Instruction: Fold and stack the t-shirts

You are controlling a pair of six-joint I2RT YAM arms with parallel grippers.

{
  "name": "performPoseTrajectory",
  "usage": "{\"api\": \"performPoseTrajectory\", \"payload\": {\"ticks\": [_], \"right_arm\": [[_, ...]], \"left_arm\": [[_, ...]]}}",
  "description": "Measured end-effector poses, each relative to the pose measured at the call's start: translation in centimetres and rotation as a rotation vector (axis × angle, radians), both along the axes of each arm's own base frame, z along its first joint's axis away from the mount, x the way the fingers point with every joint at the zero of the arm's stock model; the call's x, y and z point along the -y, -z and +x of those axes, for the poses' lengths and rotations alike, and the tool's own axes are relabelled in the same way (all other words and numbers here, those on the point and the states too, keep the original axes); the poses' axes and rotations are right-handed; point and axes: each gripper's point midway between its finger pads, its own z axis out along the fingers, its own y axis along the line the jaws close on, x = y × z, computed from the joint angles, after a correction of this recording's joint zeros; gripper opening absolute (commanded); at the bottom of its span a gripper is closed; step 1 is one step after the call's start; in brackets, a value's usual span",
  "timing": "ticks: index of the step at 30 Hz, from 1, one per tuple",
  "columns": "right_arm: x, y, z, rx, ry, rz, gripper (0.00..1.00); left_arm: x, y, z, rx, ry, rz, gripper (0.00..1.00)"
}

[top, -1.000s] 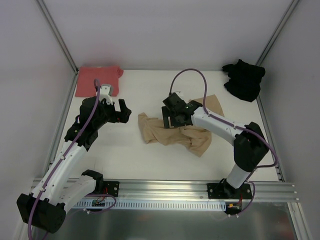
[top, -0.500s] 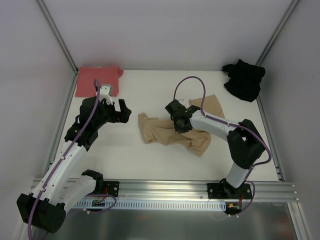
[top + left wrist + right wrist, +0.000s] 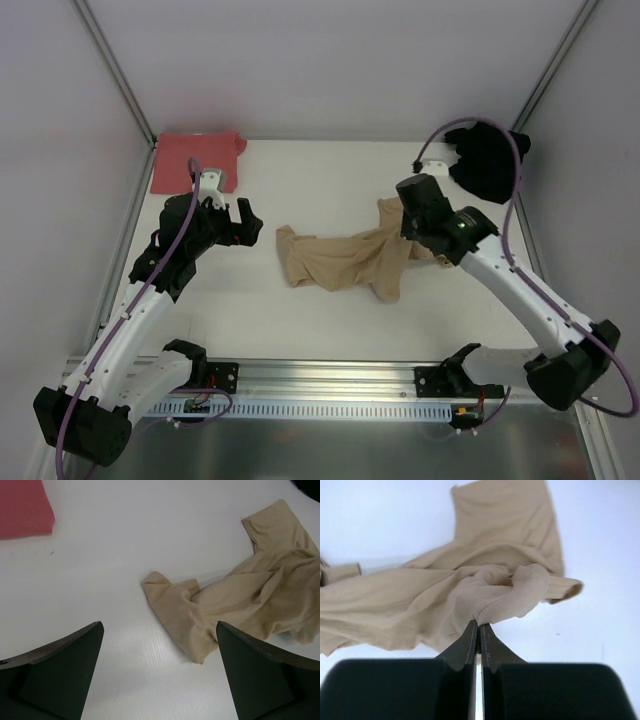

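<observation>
The largest risk lies with the tan shirt [image 3: 340, 262], crumpled across the middle of the worktop [image 3: 300, 330]. The right gripper [image 3: 478, 626] is clamped on only a thin pinch of bunched fabric near the shirt's right end, its jaws pressed almost together. If that pinch takes in more than one layer, a lift would likely drag the garment up as a twisted rope rather than open it, and no flat fold could follow. A lesser risk is that so shallow a bite slips free under the cloth's own weight. Smallest: the left gripper [image 3: 250, 222] hovers empty with its jaws wide apart, left of the shirt. Nothing pins that end, so the whole piece may slide over the smooth surface.

The tan shirt looks soft and thin, gathered in long creases running left to right. A flat flap [image 3: 505, 525], probably a sleeve, lies beyond the pinch, and a rolled hem [image 3: 567, 587] juts out beside it. The salmon-red shirt [image 3: 195, 160] lies folded flat in the far left corner. The black shirt [image 3: 488, 160] sits heaped in the far right corner.
</observation>
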Motion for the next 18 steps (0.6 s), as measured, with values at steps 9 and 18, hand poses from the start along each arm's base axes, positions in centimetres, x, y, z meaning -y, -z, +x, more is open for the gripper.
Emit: {"api": "performPoseTrajectory", "payload": {"ticks": [9, 18], "right_arm": [[5.0, -2.5, -4.0, 0.065, 0.056, 0.012, 0.00], [5.5, -1.4, -4.7, 0.031, 0.055, -0.002, 0.00]], "left_arm": [[0.1, 0.3, 0.1, -0.009, 0.001, 0.002, 0.99], [2.1, 1.5, -1.1, -0.111, 0.036, -0.144, 0.99]]}}
